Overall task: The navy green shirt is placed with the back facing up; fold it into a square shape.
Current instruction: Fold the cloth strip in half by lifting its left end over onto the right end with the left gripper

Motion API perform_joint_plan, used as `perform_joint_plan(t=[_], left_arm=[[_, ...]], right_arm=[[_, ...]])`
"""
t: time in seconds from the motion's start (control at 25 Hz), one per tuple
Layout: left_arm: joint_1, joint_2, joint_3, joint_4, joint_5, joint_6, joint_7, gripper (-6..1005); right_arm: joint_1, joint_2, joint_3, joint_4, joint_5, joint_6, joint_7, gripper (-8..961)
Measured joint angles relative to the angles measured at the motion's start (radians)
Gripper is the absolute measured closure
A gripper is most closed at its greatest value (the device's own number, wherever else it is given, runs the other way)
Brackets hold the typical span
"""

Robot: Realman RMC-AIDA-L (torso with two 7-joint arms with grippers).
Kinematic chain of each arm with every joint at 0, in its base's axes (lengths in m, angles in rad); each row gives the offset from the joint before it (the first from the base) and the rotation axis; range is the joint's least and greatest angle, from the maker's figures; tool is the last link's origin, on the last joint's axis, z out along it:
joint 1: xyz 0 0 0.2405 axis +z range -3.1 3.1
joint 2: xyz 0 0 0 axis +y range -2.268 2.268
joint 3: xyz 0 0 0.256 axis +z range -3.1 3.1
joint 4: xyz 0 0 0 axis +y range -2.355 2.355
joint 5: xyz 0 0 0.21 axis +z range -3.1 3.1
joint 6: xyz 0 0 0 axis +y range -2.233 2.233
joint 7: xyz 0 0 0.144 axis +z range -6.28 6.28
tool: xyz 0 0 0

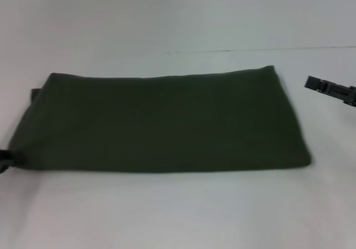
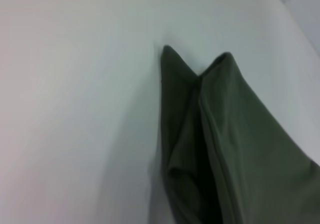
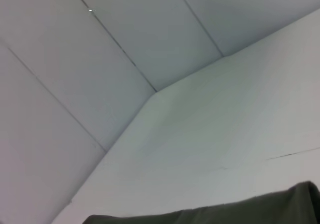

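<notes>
The navy green shirt (image 1: pixel 161 121) lies flat on the white table, folded into a long dark olive band running left to right. My left gripper (image 1: pixel 6 160) shows only as a dark tip at the picture's left edge, at the shirt's near left corner, where the cloth draws to a point in its grip. In the left wrist view the shirt's (image 2: pixel 220 149) stacked layers rise close to the camera, bunched and creased. My right gripper (image 1: pixel 325 86) hovers off the shirt's far right corner, apart from the cloth. The right wrist view catches only a strip of the shirt's (image 3: pixel 260 209) edge.
The white table (image 1: pixel 178 215) runs wide in front of and behind the shirt. A thin seam line (image 1: pixel 250 50) crosses it at the back. In the right wrist view, white wall panels (image 3: pixel 125 34) stand beyond the table.
</notes>
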Motion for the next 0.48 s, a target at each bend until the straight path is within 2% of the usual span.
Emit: perform_joint_plan(t=[0.12,0.48], left_arm=[[0.032,0.005,-0.033,0.033,0.004,0.009,0.020,960],[0.118,0.022,-0.129,0.142,0.007,0.037,0.037,961]], right_arm=[[0.022,0.025,-0.001,0.001,0.000,0.005,-0.010,37],[0.059,0.046,-0.007,0.012,0.001,0.016,-0.021,38]])
